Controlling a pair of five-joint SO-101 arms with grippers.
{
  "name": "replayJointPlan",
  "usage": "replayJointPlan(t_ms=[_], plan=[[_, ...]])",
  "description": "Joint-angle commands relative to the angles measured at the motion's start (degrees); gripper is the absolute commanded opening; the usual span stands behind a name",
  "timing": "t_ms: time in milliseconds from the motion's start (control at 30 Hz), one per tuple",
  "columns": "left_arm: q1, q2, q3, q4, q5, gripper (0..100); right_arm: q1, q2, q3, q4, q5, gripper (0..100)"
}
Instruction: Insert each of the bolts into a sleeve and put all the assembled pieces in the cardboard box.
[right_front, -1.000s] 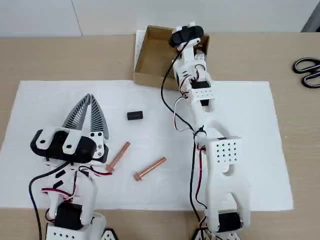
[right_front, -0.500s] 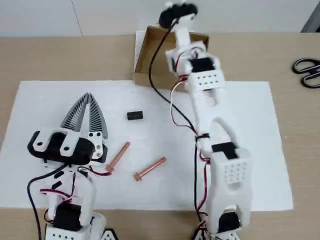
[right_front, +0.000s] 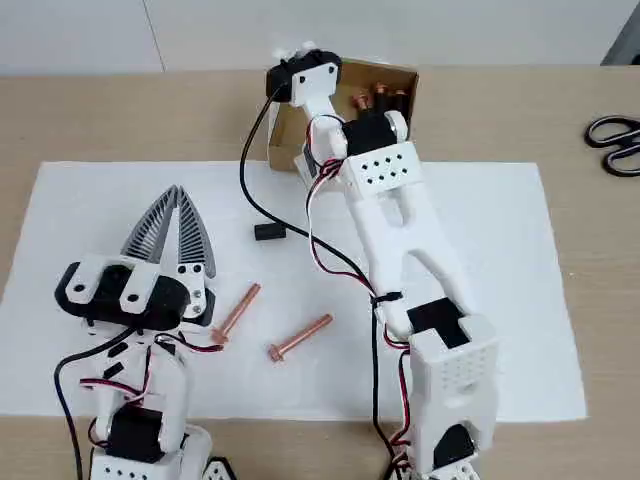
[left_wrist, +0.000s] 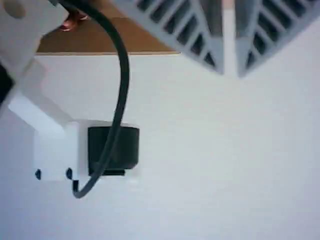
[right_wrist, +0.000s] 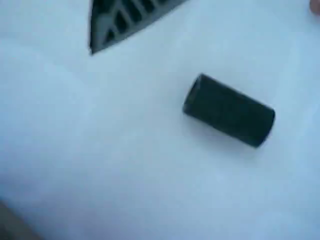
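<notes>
The right arm (right_front: 385, 200) has swung off the cardboard box (right_front: 283, 125) toward the left and now reaches over the far part of the white sheet (right_front: 500, 250). That uncovers copper-coloured pieces (right_front: 378, 97) lying in the box's far right corner.

The coming move turns on the black sleeve (right_front: 268, 231). It lies on its side on the sheet, its long axis running left to right, just short of the box's near wall. The right arm appears the nearer of the two, and its wrist view looks down on the sleeve (right_wrist: 229, 111) at close range. Whether its jaws are spread or pressed together cannot be told.

The left gripper (right_front: 178, 192) rests to the sleeve's left, jaws pressed together and pointing away from its base.

Two loose bolts lie slanted on the sheet nearer the arms' bases. One bolt (right_front: 237, 310) is just beside the left arm's wrist, and the other bolt (right_front: 300, 338) is between the two arms.

Bare sheet surrounds the sleeve, but the right arm's black cable (right_front: 250, 195) hangs close to it. The right wrist view shows no cable crossing the sleeve (left_wrist: 113, 148). The sheet's edges and the wooden surface (right_front: 100, 110) are well apart from it.
</notes>
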Motion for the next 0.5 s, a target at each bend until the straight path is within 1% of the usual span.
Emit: replayJointPlan(t_ms=[0, 67, 200, 233, 400, 467], plan=[[-0.53, -0.44, -2.15, -0.97, 0.35, 1, -0.40, -4.18, -2.81, 2.95, 0.62, 22.7], [-0.44, -0.44, -2.15, 0.44, 0.35, 1, -1.10, -3.74, -2.81, 3.56, 3.87, 22.6], [-0.44, -0.44, -2.15, 4.92, 0.35, 1, -5.23, -1.36, -2.81, 7.16, 19.87, 22.6], [-0.44, -0.44, -2.15, 5.63, 0.35, 1, -5.93, -0.48, -2.81, 7.78, 21.27, 22.6], [-0.44, -0.44, -2.15, 6.59, 0.35, 1, -6.37, 3.74, -5.63, 5.58, 22.07, 22.6], [-0.44, -0.44, -2.15, 6.59, 0.35, 1, -6.64, 5.67, -8.44, 5.41, 25.14, 22.6]])
